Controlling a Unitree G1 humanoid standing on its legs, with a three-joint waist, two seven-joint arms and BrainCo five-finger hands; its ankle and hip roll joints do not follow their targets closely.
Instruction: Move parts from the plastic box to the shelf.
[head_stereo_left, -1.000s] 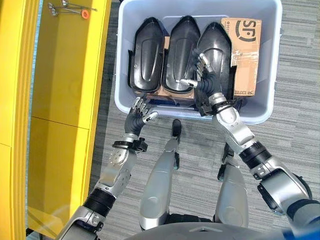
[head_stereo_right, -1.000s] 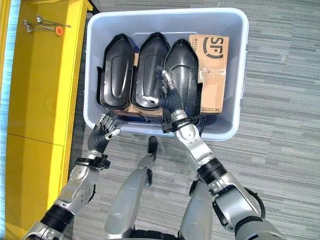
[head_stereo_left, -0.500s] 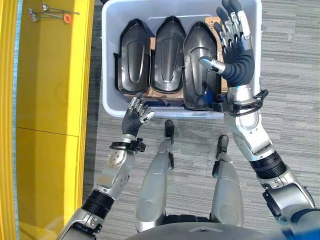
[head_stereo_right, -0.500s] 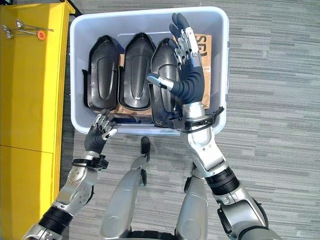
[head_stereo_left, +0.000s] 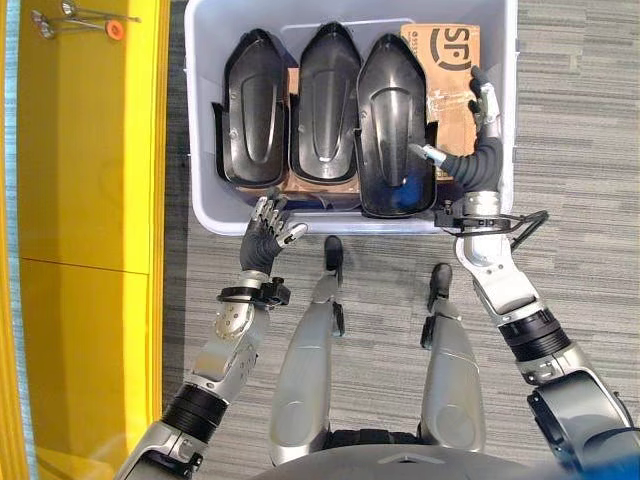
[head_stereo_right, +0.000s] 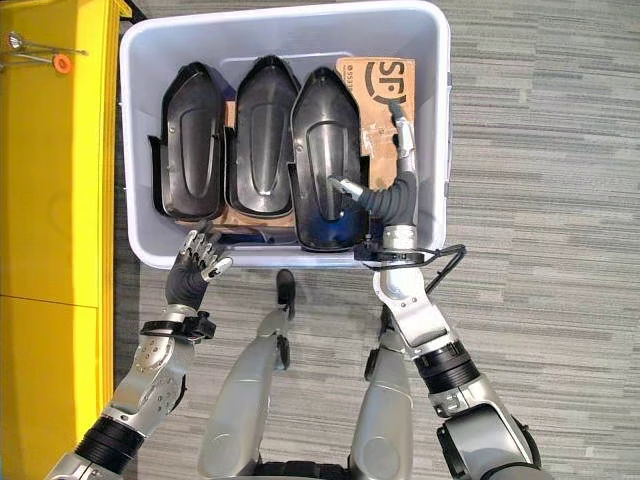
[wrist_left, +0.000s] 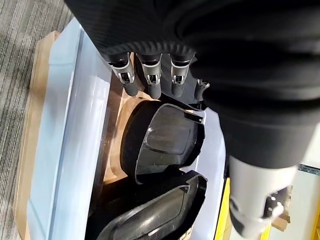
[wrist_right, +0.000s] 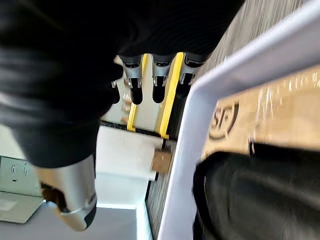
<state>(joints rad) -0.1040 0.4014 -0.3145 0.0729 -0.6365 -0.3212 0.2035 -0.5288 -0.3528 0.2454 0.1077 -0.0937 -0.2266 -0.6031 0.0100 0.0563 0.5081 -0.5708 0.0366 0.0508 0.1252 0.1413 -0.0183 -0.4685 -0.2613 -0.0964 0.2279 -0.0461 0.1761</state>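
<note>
The floor (head_stereo_left: 590, 170) is a grey carpet with fine stripes. On it stands the plastic box (head_stereo_left: 505, 150), pale blue-grey, with its long side toward the robot. Inside the box three black parts (head_stereo_left: 396, 125) lie side by side, each one long with a pointed far end, and they rest on a brown cardboard box (head_stereo_left: 455, 70) that shows at the right side of the plastic box. Just beside the plastic box, on the robot's left, stands the yellow shelf (head_stereo_left: 90, 200), also on the floor. On the far end of its top surface lie a few small metal tools (head_stereo_left: 70, 14) with an orange round piece.
</note>
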